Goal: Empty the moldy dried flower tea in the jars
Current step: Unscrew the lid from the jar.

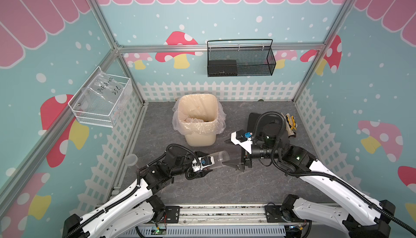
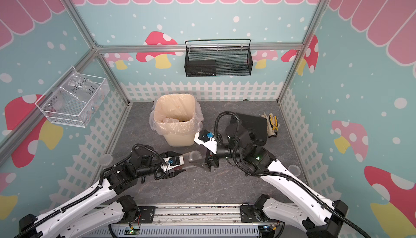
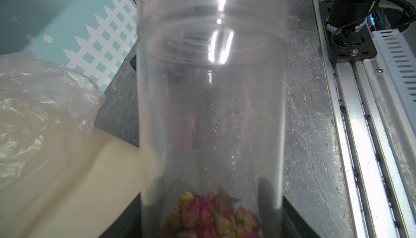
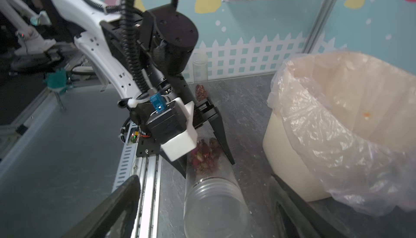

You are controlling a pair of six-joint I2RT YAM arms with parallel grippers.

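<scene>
Closest to us, filling the left wrist view, is a clear jar [image 3: 211,113]. We look along it from its closed end, where the moldy dried flower tea [image 3: 209,214] sits in a little red and yellow heap. Dark shapes press on both sides of that end: the left jaws are gripping the jar.

The right wrist view looks from the other end, at the jar's mouth with its clear lid still on, and shows the tea [image 4: 203,155] packed at the far closed end. The right jaws stand wide apart and hold nothing. The mouth is just in front of them; we cannot tell if they touch it.

Only the top views show the whole desk [image 1: 225,187]. There the jar [image 1: 219,158] lies on its side. Its long way runs from 9 o'clock to 3 o'clock, mouth pointing to about 3 o'clock, tea end at 9. We can hardly see the tea from up there. The cream bin [image 1: 199,140] stands at 12 o'clock from the jar.

A second jar [image 1: 131,159] is at 9 o'clock by the fence wall [image 1: 112,153]; the right wrist view shows this second jar [image 4: 200,65] upright. In a top view a clear round thing [image 2: 294,169] peeks past the right arm [image 2: 290,189] at 3 o'clock. We cannot tell if it is a jar or a lid.
</scene>
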